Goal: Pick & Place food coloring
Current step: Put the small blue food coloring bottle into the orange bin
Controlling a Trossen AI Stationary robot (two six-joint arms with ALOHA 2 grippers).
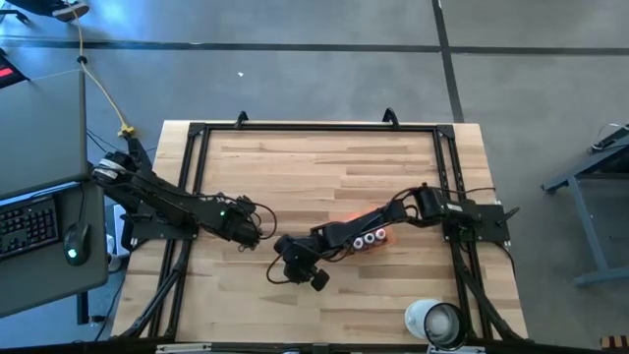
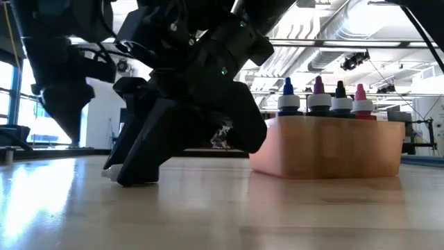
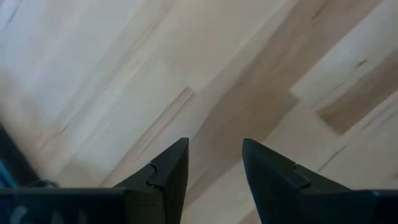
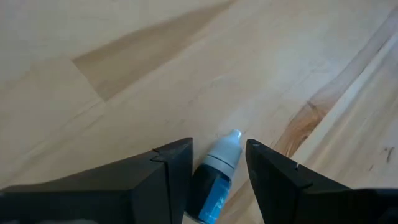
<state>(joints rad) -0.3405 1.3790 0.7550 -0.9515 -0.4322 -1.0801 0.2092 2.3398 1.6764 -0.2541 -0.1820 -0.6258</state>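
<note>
A small food coloring bottle (image 4: 214, 177) with blue contents and a white pointed cap lies low between the fingers of my right gripper (image 4: 219, 148), cap pointing away from the wrist. This gripper (image 1: 295, 270) slants down onto the table near its middle, fingers apart. More food coloring bottles (image 2: 323, 97) with blue, purple, dark and red caps stand upright in the orange tray (image 2: 333, 149), just right of the gripper. My left gripper (image 3: 214, 146) hovers open over bare wood at the table's left (image 1: 256, 234). My right gripper stands around the blue bottle, slanting down along its length. The bottle's body (image 4: 202, 186) lies close against the inner side of one finger; I cannot tell whether it touches. A gap shows between the bottle and the other finger (image 4: 267, 171).
A white round cup (image 1: 435, 323) stands near the table's front right corner. The orange tray (image 1: 346, 224) lies under the right arm. A black frame (image 1: 197, 147) runs around the tabletop. Bare wood lies at the far half of the table.
</note>
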